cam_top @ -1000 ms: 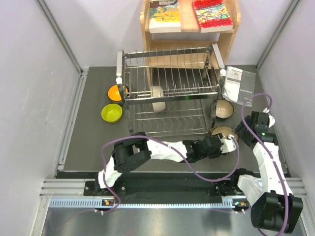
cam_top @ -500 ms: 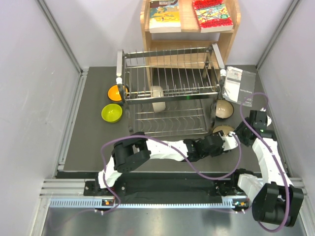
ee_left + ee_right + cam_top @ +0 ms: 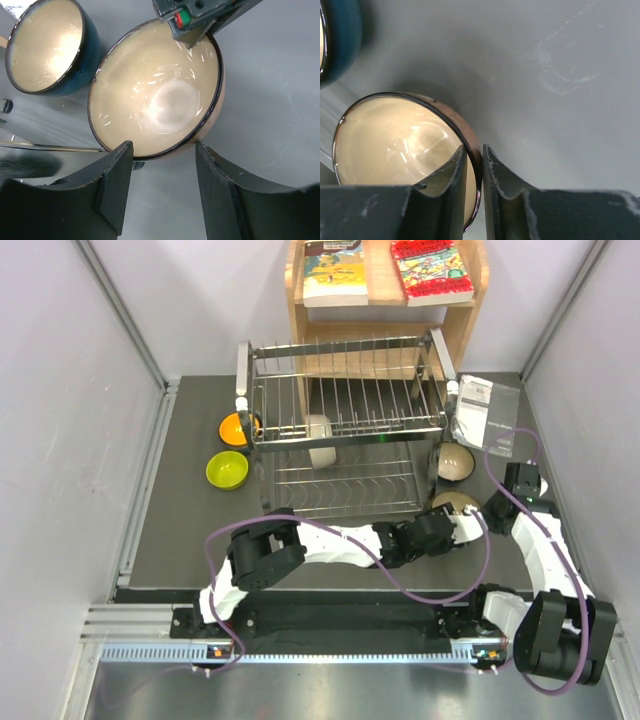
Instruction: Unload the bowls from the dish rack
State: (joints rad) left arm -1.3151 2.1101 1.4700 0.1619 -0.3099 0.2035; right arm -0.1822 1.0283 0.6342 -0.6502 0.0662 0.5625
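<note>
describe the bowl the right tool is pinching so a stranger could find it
Start at the silver dish rack; just off its right end two bowls sit one behind the other. It is the nearer bowl, its rim in the right tool. It is pinkish-tan outside, where the far bowl is dark blue.

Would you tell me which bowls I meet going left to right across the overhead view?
The lime-yellow bowl, cream-white bowl in the dish rack, pinkish-tan bowl; orange bowl and teal bowl overlap those, so omitted.
</note>
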